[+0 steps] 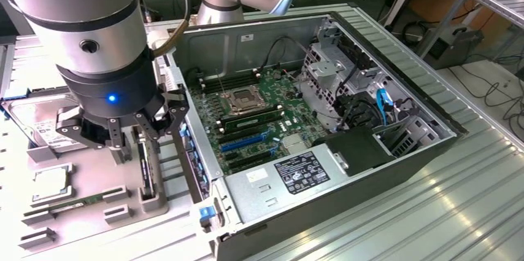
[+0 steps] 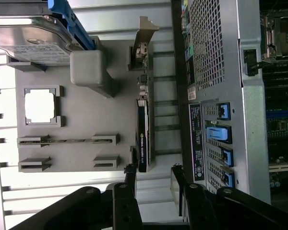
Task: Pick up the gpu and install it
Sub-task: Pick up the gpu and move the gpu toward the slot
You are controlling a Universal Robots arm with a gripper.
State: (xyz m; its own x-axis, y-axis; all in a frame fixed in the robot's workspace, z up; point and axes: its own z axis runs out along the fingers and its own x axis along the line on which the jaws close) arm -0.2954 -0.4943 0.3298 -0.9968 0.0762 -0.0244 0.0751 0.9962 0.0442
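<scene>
The gpu point(image 1: 148, 175) was stood on edge in a slot of the gray tray point(image 1: 90, 163). In the exterior view its long axis was run from twelve to six o'clock. Its silvery bracket point(image 2: 142, 36) was turned to the end far from the gripper point(image 1: 135, 141). The case point(image 1: 245, 40) was set just beside it at three o'clock. A hard drive point(image 1: 33, 123), a chip point(image 1: 49, 181) and a memory stick point(image 1: 78, 202) were laid toward nine o'clock. The card was seen thin and black. The jaws were part open above it, with nothing gripped.

"NVIDIA QUADRO" legible on the card's edge (power supply label point(image 1: 299, 172) print too small).
</scene>
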